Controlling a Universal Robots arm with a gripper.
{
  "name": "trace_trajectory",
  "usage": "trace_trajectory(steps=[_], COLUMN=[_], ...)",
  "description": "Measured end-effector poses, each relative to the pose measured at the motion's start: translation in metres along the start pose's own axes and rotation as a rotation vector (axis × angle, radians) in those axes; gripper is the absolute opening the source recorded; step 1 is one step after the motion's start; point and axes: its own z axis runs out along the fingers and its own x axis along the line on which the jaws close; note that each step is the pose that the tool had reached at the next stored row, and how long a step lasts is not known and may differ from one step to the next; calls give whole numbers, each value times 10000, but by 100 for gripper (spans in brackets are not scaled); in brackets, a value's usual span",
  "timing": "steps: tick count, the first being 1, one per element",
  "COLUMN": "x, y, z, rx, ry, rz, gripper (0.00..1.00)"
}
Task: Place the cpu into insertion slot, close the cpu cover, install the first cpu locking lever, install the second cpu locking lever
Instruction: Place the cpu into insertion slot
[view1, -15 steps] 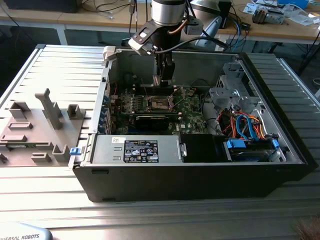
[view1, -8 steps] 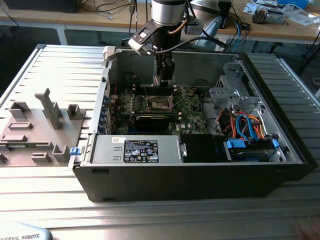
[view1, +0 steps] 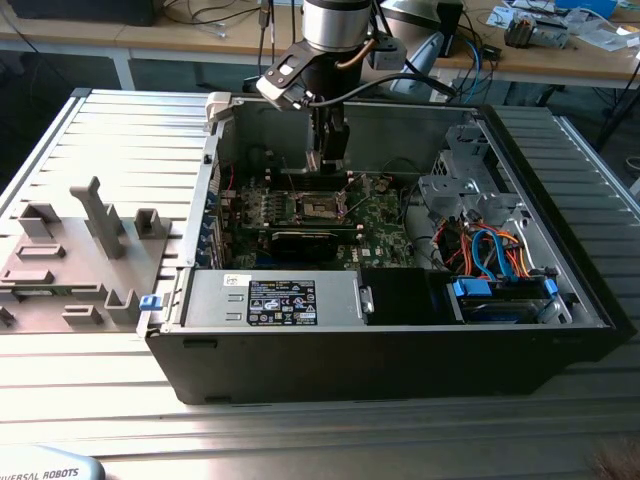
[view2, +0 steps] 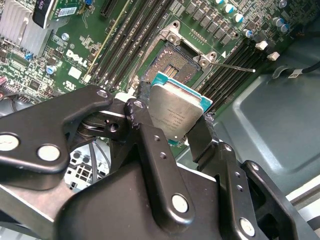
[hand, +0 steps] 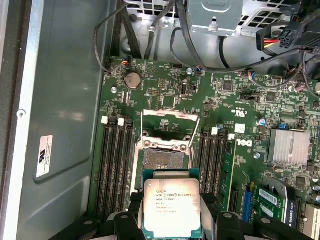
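- The cpu (hand: 172, 207), a small flat square chip with a dull silver-grey metal top, a thin teal-green edge and fine print, is clamped by two opposite sides between the fingers of the black gripper (view2: 175, 114); it hangs above the board, near the socket but apart from it
- The insertion slot (hand: 161, 159), a square dark recess with a silvery metal rim, sits bare on the green circuit board (hand: 220, 100) between two banks of long black memory slots (hand: 117, 165)
- The cpu cover (hand: 171, 115), a thin silvery metal frame, seems swung up and open at one edge of the slot; it shows nearly edge-on
- Two thin wire locking levers (hand: 141, 131) stand unlatched, one at each side of the slot
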Motion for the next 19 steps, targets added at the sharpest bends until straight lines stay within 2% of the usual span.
trace_trajectory(steps=[19], x=[0], y=[0], z=[4], rx=[2], ry=[-2], rz=[158], gripper=[54])
